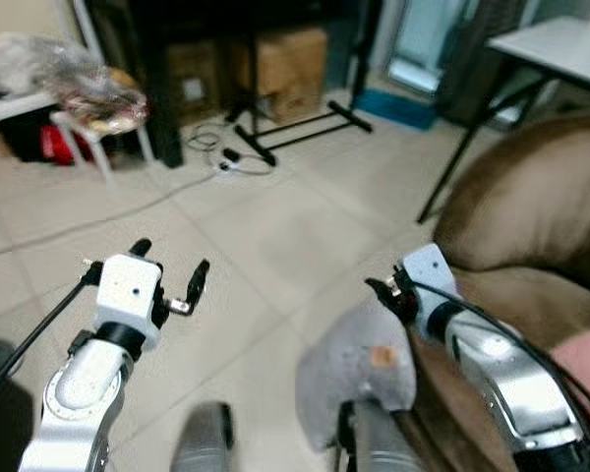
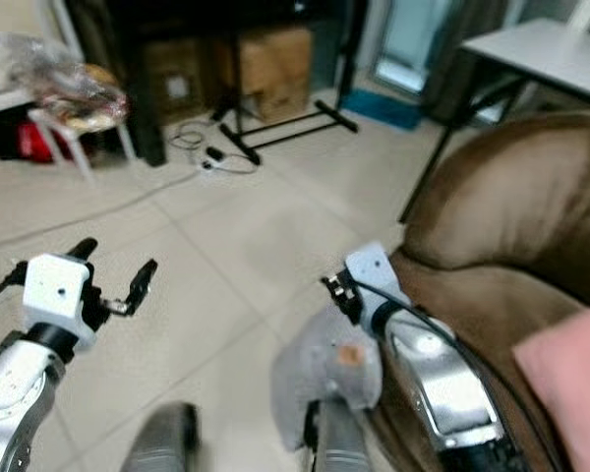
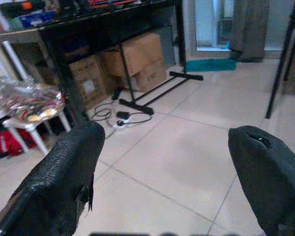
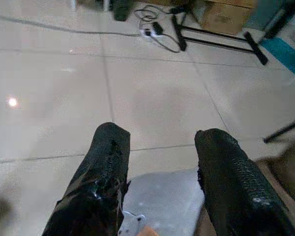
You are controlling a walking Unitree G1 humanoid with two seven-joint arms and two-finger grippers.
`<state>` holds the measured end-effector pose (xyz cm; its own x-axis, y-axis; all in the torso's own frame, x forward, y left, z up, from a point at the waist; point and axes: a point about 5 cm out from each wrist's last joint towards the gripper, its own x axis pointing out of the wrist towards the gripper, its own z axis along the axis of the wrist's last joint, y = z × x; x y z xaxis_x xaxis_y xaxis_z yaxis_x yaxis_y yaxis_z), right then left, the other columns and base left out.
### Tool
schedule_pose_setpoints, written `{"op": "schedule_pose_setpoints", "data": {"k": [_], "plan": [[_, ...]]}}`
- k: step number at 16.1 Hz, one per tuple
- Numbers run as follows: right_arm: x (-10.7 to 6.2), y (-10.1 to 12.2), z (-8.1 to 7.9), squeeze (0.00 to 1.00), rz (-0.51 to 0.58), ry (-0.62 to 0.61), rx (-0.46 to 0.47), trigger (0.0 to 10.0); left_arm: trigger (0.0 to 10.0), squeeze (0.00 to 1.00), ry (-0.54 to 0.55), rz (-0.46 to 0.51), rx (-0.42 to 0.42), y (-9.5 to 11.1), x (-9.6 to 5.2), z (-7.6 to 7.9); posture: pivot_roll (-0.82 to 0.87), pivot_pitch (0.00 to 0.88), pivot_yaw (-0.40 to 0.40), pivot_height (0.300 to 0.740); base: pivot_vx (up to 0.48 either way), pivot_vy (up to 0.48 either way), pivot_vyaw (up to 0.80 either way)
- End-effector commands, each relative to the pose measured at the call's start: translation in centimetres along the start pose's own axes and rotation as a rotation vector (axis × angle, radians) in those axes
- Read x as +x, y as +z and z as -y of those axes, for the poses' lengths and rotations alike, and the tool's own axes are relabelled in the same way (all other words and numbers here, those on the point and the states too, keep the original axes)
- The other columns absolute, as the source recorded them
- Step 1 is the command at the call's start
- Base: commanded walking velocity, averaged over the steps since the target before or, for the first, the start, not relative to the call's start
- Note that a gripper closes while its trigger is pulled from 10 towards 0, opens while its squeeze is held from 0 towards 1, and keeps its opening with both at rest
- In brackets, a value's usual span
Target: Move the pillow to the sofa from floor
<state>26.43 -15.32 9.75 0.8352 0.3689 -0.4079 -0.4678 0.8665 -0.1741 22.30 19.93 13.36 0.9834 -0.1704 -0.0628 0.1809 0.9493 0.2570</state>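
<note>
At lower centre of the frame, the grey pillow [image 1: 359,374] lies on the floor against the brown sofa [image 1: 531,221], directly beneath the empty, parted right tool [image 1: 385,291]; the left tool [image 1: 169,273], spread wide, hovers well apart.

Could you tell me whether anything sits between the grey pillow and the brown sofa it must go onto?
Nothing visible does. The grey pillow lies on the floor right against the brown sofa, with the open right gripper just above it.
</note>
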Motion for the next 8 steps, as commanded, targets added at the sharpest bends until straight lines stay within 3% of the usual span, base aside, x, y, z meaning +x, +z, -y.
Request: {"op": "schedule_pose_setpoints", "data": {"k": [1, 4, 6, 8], "plan": [[0.1, 0.2, 0.0, 0.00, 0.010, 0.012, -0.023, 10.0, 10.0, 0.22, 0.003, -0.013, 0.010, -0.2, -0.1, 0.0, 0.03, 0.000, -0.076, 0.581, 0.000, 0.000, 0.00], [0.5, -0.3, 1.1, 0.00, 0.003, -0.052, 0.001, 10.0, 10.0, 0.22, -0.011, -0.025, 0.013, -0.5, -0.1, 0.4, 0.03, 0.000, -0.073, 0.581, 0.000, 0.000, 0.00], [1.4, 0.3, 1.2, 0.00, 0.033, -0.083, 0.139, 10.0, 10.0, 0.22, -0.022, -0.037, 0.016, -0.7, 0.2, 0.6, 0.02, 0.000, -0.073, 0.566, 0.000, 0.000, 0.00], [2.6, 0.9, 0.3, 0.00, 0.019, -0.064, 0.294, 10.0, 10.0, 0.22, -0.029, -0.062, 0.020, -1.2, 0.4, 0.5, 0.03, 0.000, -0.069, 0.546, 0.000, 0.000, 0.00]]}}
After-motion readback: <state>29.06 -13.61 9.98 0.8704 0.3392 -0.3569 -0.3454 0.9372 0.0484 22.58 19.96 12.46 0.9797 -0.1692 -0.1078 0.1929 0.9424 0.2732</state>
